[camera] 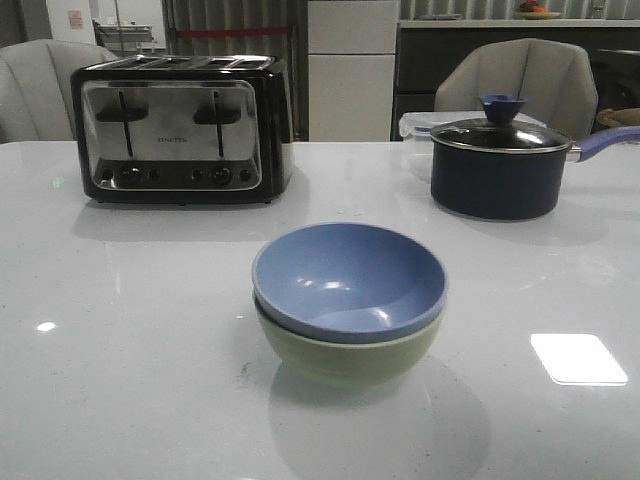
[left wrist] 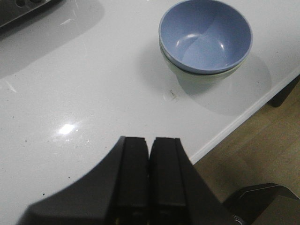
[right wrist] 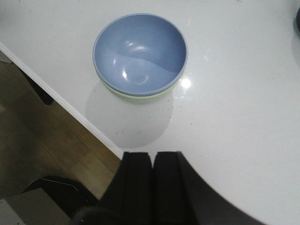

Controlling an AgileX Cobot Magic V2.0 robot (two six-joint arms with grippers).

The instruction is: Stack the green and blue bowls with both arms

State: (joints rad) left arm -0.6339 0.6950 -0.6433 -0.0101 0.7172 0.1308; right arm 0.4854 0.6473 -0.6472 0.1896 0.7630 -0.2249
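White table (camera: 120,330) carries everything: toaster (camera: 180,128) at the far left, dark saucepan (camera: 500,165) at the far right, and the two bowls near the front edge, about centre. Blue bowl (camera: 348,280) sits nested inside green bowl (camera: 345,355), rims nearly level, blue tipped very slightly; only a band of green shows beneath it. Stack looks done, so I judge the task essentially complete and any coming move a retreat rather than a grasp. Left gripper (left wrist: 150,145) hangs over bare table, jaws pressed together, holding nothing; the stack lies well apart from it, ahead of the fingertips and off to one side. Right gripper (right wrist: 153,159) likewise has jaws closed and empty, near the table edge, with the stack ahead of its tips. Neither touches a bowl. Bowls are round, so no long axis to align. Both arms seem about equally far from the stack; cannot tell which is nearer
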